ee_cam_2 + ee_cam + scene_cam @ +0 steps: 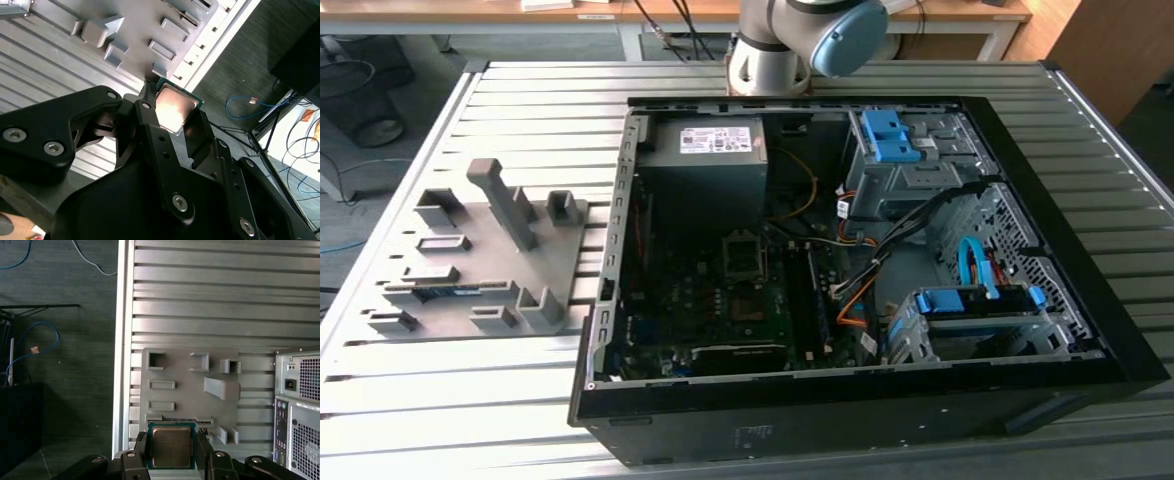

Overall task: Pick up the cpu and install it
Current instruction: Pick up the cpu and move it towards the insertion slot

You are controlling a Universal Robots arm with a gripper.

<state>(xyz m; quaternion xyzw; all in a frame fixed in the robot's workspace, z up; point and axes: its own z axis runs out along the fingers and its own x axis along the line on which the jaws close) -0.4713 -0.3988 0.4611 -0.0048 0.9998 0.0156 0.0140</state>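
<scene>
The cpu (171, 446) is a small square chip with a silvery metal face and a green edge. My gripper (171, 450) is shut on it, with a black finger (142, 449) pressed against each of two opposite sides. In the second wrist view the cpu (174, 107) shows the same way, clamped in the gripper (172, 112). I hold it well above the slatted table, over the near edge of the grey fixture plate (185, 400). In the exterior view the open computer case (1107, 330) lies on the table with its motherboard (720, 300) exposed.
The grey fixture plate (480, 260) with raised holders lies at the exterior view's left of the case. A grey power-supply box (714, 145) and blue drive brackets (894, 135) sit inside the case. The arm's base (781, 50) stands behind it. Cables lie on the floor (30, 340) beyond the table edge.
</scene>
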